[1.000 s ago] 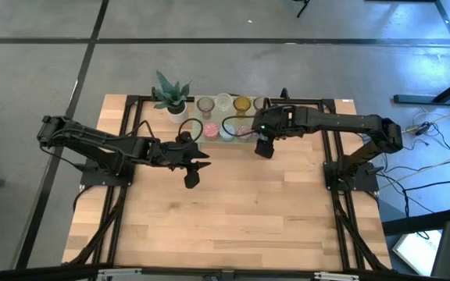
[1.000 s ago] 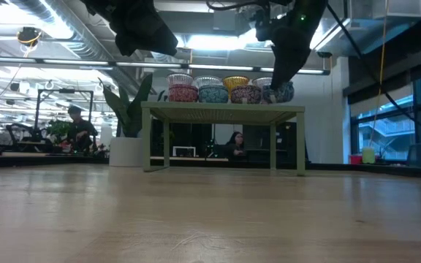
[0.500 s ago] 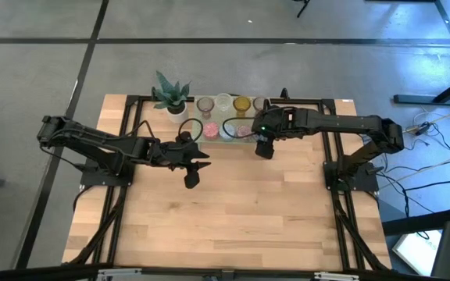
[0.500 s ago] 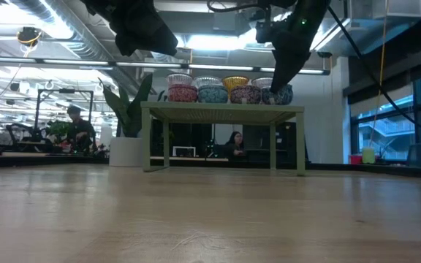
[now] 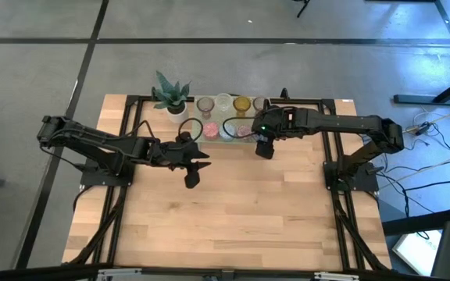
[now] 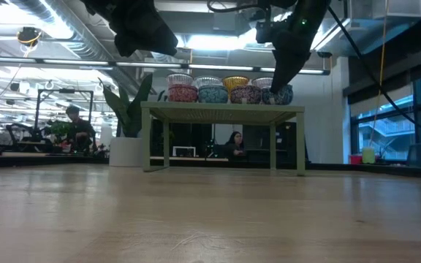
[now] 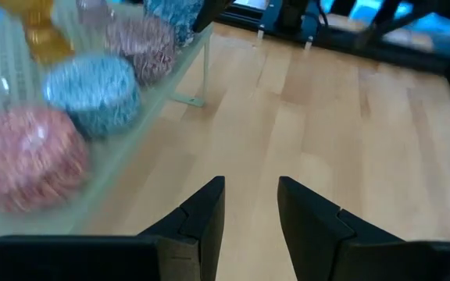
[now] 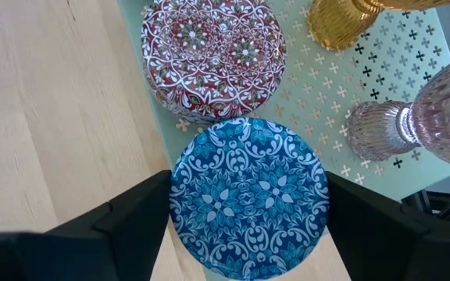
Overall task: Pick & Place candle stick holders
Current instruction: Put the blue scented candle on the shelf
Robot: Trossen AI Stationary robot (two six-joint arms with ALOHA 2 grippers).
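Note:
Several small round candle stick holders stand on a pale green perforated stand [image 5: 223, 137] at the table's far side. The front row is speckled mosaic pink, blue and red [image 6: 214, 93]; amber [image 5: 241, 104] and clear glass ones stand behind. My right gripper [image 8: 248, 226] is over the stand's right end, shut on a blue mosaic holder [image 8: 248, 199]. My left gripper [image 7: 251, 195] is open and empty, above the bare table just in front of the stand's left part [image 5: 192, 168]. My right gripper has the blue mosaic holder between its two fingers, one on each side of its round wall [image 8: 180, 204]. The fingers come from above, pointing down. In the low view the holder [image 6: 278, 95] sits upright on the stand's right end, at its near edge.
A red mosaic holder [image 8: 213, 55] stands right next to the held one, with an amber one [image 8: 342, 23] and a ribbed pinkish glass one [image 8: 401, 125] behind. A small potted green plant [image 5: 169, 95] stands left of the stand. Bare wood lies toward the near edge.

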